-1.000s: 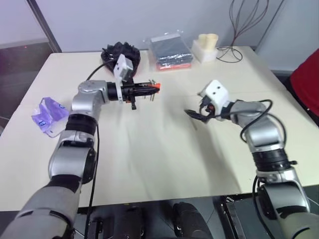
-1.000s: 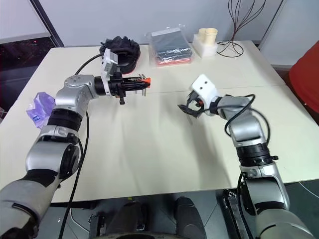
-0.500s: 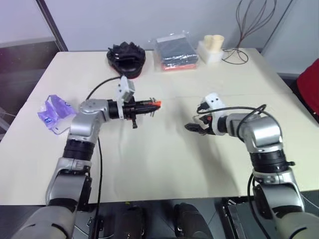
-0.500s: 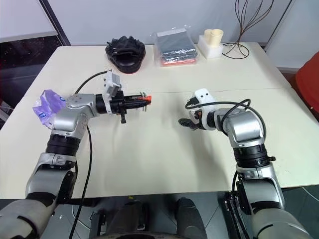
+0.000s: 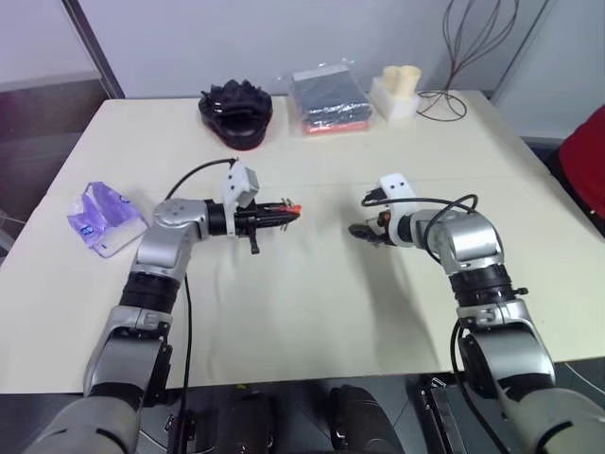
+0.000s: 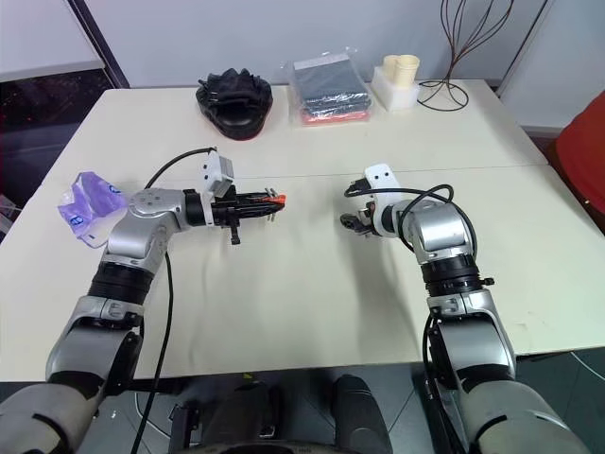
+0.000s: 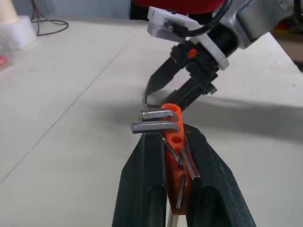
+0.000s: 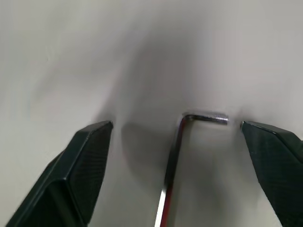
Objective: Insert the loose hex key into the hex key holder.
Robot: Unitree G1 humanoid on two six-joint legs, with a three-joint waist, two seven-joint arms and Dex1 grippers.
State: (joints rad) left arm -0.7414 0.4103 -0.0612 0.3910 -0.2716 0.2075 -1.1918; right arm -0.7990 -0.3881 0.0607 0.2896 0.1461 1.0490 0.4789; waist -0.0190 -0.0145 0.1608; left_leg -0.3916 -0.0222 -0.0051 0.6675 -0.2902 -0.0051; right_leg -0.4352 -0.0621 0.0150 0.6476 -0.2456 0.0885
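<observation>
The orange-red hex key holder, with short metal keys sticking out, is clamped between the fingers of my left gripper. That gripper is held level above the table, pointing toward my right gripper. My right gripper stands open low over the table, its two fingers on either side of the loose hex key. The key lies on the table with its short bent end pointing sideways. The right gripper sits a short way to the right of the holder.
A purple-and-white packet lies at the table's left edge. Along the far edge are a black bundle, a stack of dark packets, a cream foam block and a loop of wire.
Both arms have come down toward the table. The right gripper has rolled and sunk, still open. The left still holds the holder. The camera view has hardly shifted.
</observation>
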